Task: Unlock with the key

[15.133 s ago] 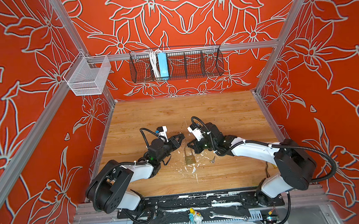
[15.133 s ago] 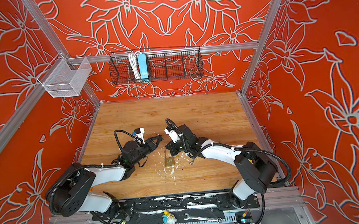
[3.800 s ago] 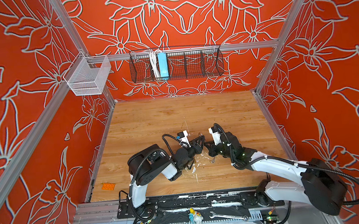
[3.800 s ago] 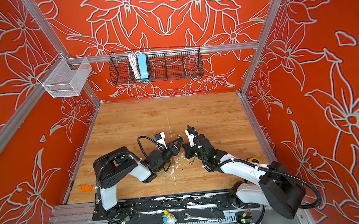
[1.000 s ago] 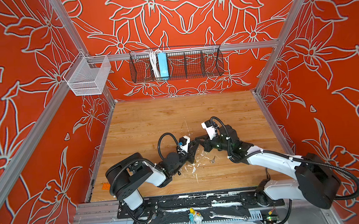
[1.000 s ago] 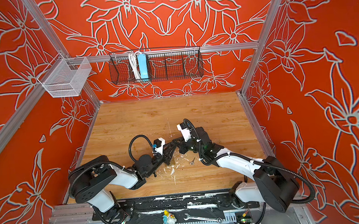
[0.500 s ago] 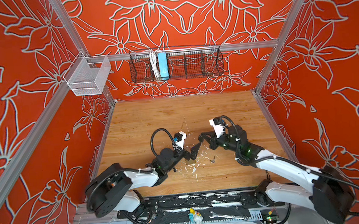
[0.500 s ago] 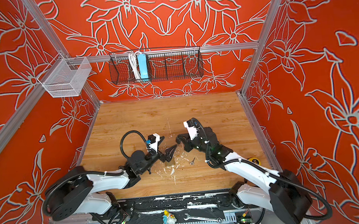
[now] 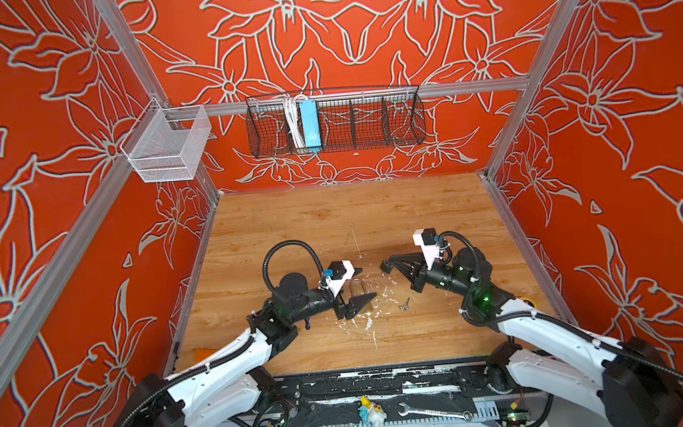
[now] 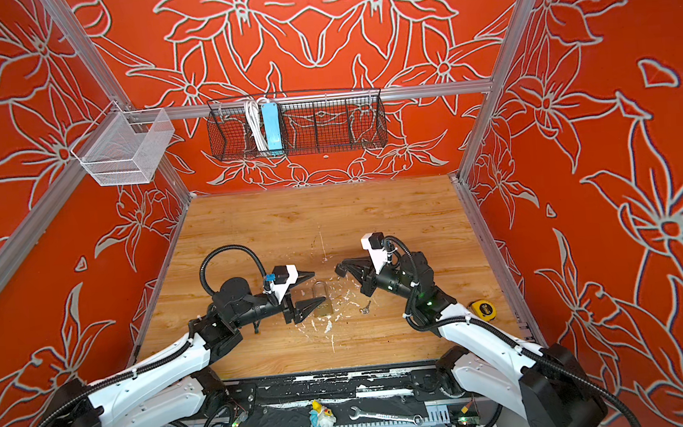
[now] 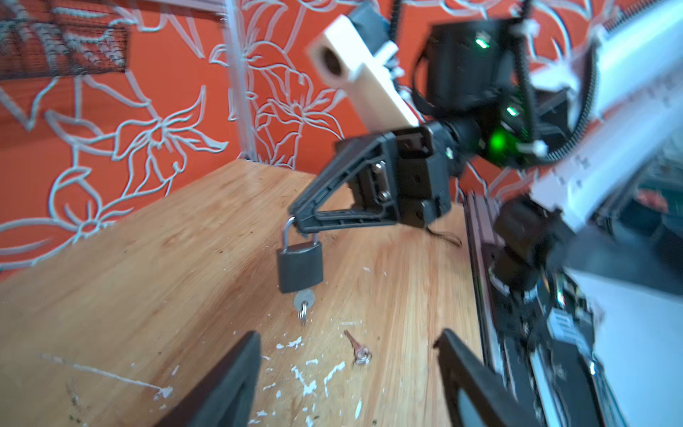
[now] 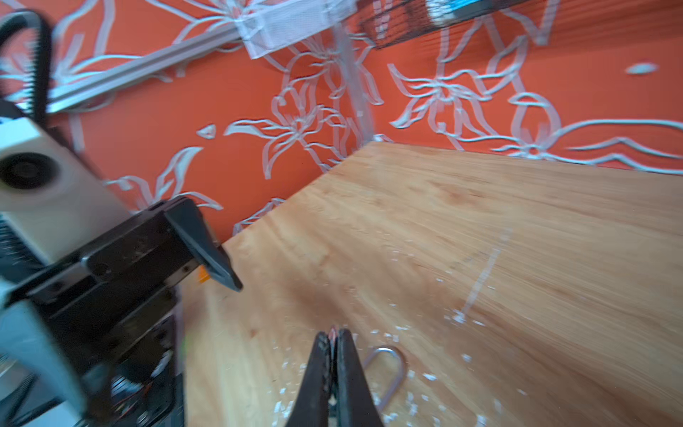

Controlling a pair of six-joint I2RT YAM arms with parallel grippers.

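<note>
A dark grey padlock [image 11: 300,265] hangs by its shackle from my right gripper [image 11: 295,222], which is shut on it above the table's middle. A silver key [image 11: 303,298] with a small ring sticks out of the padlock's underside. In both top views the right gripper [image 9: 385,266] [image 10: 339,269] faces my left gripper [image 9: 360,286] [image 10: 310,288], which is open and holds nothing. A brass padlock [image 9: 360,302] [image 10: 323,307] lies flat on the wooden table [image 9: 332,223] by the left fingertips. A second, loose key [image 9: 404,304] [image 11: 356,349] lies on the wood between the arms.
White flecks [image 9: 367,325] dot the wood near the locks. A yellow tape measure [image 10: 484,309] sits at the right edge and an orange scrap [image 9: 205,353] at the left edge. A black wire basket [image 9: 335,123] and a white mesh basket [image 9: 168,147] hang on the walls.
A second ago the two grippers met at the table's middle. The left jaws have opened and pulled back to the left. The right gripper has drawn away to the right, still shut on the padlock.
</note>
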